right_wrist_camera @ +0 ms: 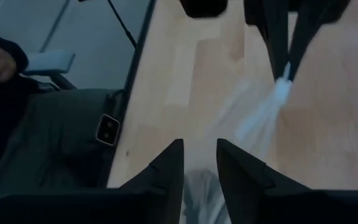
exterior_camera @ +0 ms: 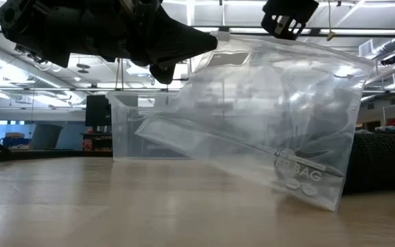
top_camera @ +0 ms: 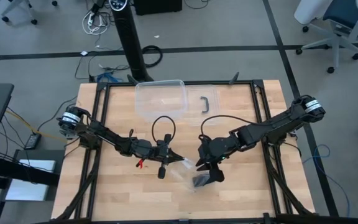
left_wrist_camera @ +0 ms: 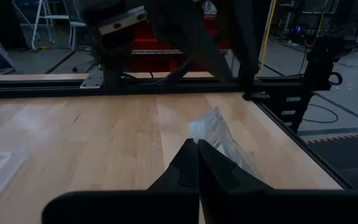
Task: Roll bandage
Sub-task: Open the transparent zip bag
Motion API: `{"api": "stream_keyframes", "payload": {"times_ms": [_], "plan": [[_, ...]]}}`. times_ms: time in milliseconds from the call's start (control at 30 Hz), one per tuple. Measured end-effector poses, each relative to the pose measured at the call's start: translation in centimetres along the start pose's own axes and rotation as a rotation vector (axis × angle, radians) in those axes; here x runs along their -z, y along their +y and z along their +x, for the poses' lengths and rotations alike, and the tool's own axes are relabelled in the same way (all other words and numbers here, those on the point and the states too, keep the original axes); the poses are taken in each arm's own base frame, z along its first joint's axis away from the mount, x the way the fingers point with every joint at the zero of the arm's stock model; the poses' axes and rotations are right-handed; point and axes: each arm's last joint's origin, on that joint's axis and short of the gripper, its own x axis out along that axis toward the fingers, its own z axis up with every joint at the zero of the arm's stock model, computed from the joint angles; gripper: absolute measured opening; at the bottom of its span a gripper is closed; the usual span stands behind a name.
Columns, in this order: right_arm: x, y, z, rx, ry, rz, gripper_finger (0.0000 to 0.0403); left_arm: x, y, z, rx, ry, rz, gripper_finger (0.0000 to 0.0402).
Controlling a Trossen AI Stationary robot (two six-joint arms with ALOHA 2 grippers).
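Observation:
A clear plastic bag point(exterior_camera: 266, 116) hangs from my left gripper point(top_camera: 176, 157), which is shut on it near the table's middle. The bag's lower corner point(exterior_camera: 321, 199) rests on the table. The black bandage roll point(exterior_camera: 384, 161) lies on the table right beside the bag's lower end. It also shows in the high view point(top_camera: 201, 182). My right gripper point(top_camera: 207, 172) is open and stands just above the bag and the roll. Its fingers point(right_wrist_camera: 169, 162) are apart with the bag below them. My left gripper pinches the bag's upper corner point(right_wrist_camera: 283, 86) between its two shut fingers point(left_wrist_camera: 188, 165). The fingers come in nearly level from the table's left. The bag hangs below them, slanted and crumpled, with its lower corner on the table.
A clear plastic box point(top_camera: 160, 98) stands at the table's far middle, with a black handle point(top_camera: 205, 102) lying to its right. A person point(right_wrist_camera: 48, 130) sits just beyond the table's edge near my right arm.

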Motion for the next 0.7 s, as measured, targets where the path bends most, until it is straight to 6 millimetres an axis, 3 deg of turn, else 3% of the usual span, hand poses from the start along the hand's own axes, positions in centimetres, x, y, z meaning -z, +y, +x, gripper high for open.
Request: {"api": "stream_keyframes", "payload": {"times_ms": [100,267,700], "plan": [[0.3,-0.2,0.1,0.042,0.017,0.002,0.0075,0.0,0.0,0.0,0.0,-0.001,0.0,0.0],[0.5,-0.6,0.1,0.154,0.012,0.006,0.001,0.0,0.0,0.0,0.0,-0.001,0.0,0.0],[1.0,-1.1,1.8,0.134,0.067,0.051,0.0002,0.0,0.0,0.0,0.0,-0.001,0.0,0.0]]}}
